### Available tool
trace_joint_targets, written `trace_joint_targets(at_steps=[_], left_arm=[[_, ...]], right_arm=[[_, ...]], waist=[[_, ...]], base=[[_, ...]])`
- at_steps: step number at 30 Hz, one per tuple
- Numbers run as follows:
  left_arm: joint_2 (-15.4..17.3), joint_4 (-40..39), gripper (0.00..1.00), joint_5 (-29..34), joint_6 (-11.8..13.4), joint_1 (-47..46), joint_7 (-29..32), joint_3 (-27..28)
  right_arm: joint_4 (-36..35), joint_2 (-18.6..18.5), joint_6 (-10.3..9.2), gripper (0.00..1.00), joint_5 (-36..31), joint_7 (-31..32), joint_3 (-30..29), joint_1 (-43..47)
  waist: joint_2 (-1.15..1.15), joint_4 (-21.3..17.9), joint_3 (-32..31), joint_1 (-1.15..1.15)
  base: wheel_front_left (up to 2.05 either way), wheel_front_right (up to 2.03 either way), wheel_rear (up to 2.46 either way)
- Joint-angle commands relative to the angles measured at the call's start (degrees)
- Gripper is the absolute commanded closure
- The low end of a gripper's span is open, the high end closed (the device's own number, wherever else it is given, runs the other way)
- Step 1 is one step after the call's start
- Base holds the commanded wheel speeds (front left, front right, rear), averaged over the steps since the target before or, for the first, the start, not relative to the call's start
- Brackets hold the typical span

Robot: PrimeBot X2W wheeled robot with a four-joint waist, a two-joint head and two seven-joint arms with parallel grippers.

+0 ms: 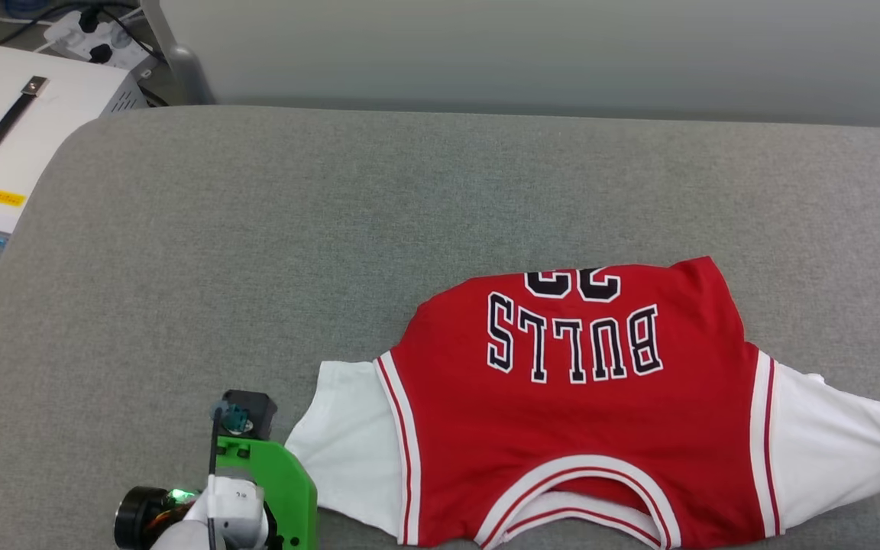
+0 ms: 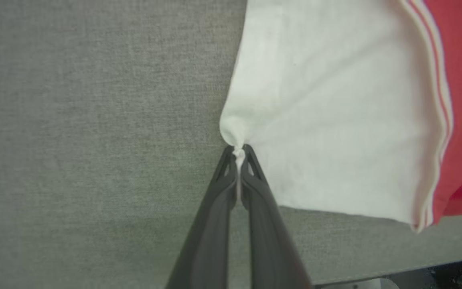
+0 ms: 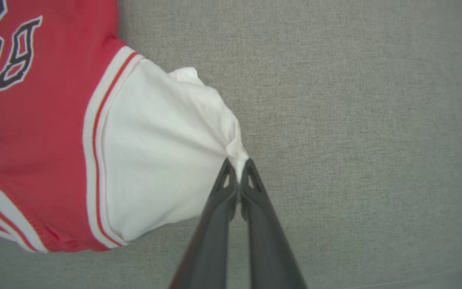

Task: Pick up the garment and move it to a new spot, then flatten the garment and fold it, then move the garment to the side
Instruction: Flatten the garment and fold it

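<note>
Holding the garment [image 1: 577, 443] by both sleeve tips, spread over the near part of the grey padded surface [image 1: 257, 252].

Lying print-up, collar nearest the robot, "BULLS" reading upside down in the head view, far hem apparently tucked under at the "23". Pinching a small tuft of the left white sleeve [image 2: 327, 120] in the left gripper [image 2: 239, 151], fingers pressed together on cloth; clamping the right gripper [image 3: 238, 163] the same way on the tip of the right white sleeve [image 3: 163, 160]. Probably behaving as light, limp knit: sagging and puckering wherever unsupported, and risking slipping out of such thin bites under a hard tug. Likely handling better for folding when gripped at the shoulder seams or hem corners.
</note>
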Motion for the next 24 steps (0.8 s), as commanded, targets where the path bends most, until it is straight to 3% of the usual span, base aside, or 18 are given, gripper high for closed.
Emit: trace_joint_targets(at_steps=[1, 15, 24], left_arm=[[0.7, -1.4, 1.0, -0.6, 0.5, 0.7, -0.9, 0.7], [5.5, -23.7, 1.0, -3.2, 1.2, -3.5, -2.6, 8.2], [8.2, -31.2, 1.0, -4.1, 1.0, -12.5, -1.3, 11.8]], right_arm=[[0.1, -0.7, -0.04, 1.0, 0.3, -0.7, -0.4, 0.1], [-3.3, -7.8, -0.04, 1.0, 7.6, -3.5, -1.7, -8.2], [-3.3, -11.7, -0.04, 1.0, 10.8, -4.6, -0.1, -19.1]], waist=[[0.0, 0.6, -1.8, 0.0], [0.0, 0.7, -7.2, 0.0], [0.0, -0.4, -6.9, 0.0]], base=[[0.0, 0.0, 0.0], [0.0, 0.0, 0.0], [0.0, 0.0, 0.0]])
